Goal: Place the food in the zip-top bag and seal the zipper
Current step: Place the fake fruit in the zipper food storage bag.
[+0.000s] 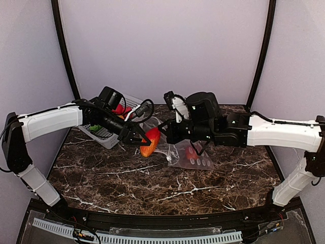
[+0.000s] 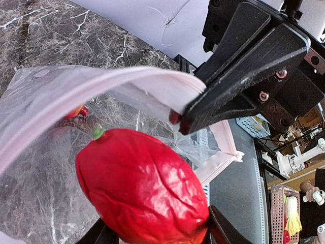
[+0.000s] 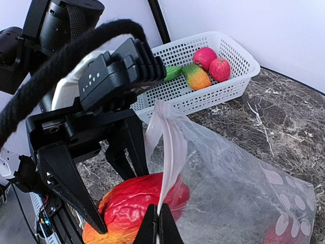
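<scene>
The zip-top bag (image 1: 195, 158) lay on the marble table (image 1: 152, 188) just right of centre, its dotted end flat and its mouth lifted toward the left. One lip of that mouth, along the pale pinkish zipper (image 2: 127, 76), was raised in an arch, and the right gripper (image 3: 159, 223) had its jaws pressed together on this lip, pinching the thin plastic between the fingertips. A small red piece (image 3: 278, 237) sat inside the bag near its bottom.

At the open mouth hung a red-orange toy fruit (image 2: 144, 195) with a small green stem, partly under the raised lip. The left gripper (image 1: 140, 138) clasped it, jaws spread around its sides and touching it, holding it clear of the table.

Behind the left arm, at the table's far left, stood a white lattice basket (image 3: 223, 94). In it lay two red round fruits (image 3: 204, 57), an orange-yellow-green piece (image 3: 196, 76) and a green cucumber-like piece (image 3: 172, 72), close together.
</scene>
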`<state>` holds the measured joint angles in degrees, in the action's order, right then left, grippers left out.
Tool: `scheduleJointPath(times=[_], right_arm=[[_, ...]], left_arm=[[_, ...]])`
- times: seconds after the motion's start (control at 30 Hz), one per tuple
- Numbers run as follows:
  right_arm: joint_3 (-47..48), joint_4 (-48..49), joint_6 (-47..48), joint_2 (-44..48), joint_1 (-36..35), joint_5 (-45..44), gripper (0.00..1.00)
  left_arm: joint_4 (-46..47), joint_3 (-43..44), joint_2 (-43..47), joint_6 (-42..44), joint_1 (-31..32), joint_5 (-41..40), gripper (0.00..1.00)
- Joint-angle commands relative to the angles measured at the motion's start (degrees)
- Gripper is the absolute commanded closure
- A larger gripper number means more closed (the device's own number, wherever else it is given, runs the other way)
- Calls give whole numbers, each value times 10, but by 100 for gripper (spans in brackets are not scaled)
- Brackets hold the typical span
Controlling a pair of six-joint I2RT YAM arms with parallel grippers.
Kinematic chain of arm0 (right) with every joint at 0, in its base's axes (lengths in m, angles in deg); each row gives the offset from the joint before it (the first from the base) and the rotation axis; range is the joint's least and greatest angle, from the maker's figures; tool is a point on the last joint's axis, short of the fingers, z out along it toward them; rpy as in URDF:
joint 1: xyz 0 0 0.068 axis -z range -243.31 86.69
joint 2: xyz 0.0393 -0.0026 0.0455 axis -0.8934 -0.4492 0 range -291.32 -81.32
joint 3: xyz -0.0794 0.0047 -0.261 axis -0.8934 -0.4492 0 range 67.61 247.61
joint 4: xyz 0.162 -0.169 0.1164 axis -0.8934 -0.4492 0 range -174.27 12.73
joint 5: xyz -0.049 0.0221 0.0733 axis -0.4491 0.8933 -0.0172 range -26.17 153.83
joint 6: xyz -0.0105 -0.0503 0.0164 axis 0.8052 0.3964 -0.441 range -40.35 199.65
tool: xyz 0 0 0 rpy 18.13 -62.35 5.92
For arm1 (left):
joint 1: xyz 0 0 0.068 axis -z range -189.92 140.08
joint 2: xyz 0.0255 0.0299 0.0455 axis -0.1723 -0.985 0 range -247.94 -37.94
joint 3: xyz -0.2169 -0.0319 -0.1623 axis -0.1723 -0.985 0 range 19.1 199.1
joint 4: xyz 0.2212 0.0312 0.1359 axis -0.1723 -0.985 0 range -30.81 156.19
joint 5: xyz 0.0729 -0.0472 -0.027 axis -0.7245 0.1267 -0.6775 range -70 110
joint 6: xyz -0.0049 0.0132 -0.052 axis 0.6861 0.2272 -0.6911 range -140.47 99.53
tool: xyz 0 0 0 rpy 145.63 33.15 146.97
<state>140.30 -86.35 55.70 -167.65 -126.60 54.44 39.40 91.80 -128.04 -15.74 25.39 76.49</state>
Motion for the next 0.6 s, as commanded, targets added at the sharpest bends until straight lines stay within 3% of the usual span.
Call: scheduleJointPath(times=[0.0, 0.57], right_arm=[[0, 19, 21, -12, -6, 21, 100], [23, 4, 24, -43, -32, 29, 100]], left_arm=[[12, 6, 11, -18, 1, 2, 48], [112, -31, 22, -121, -28, -101, 48]])
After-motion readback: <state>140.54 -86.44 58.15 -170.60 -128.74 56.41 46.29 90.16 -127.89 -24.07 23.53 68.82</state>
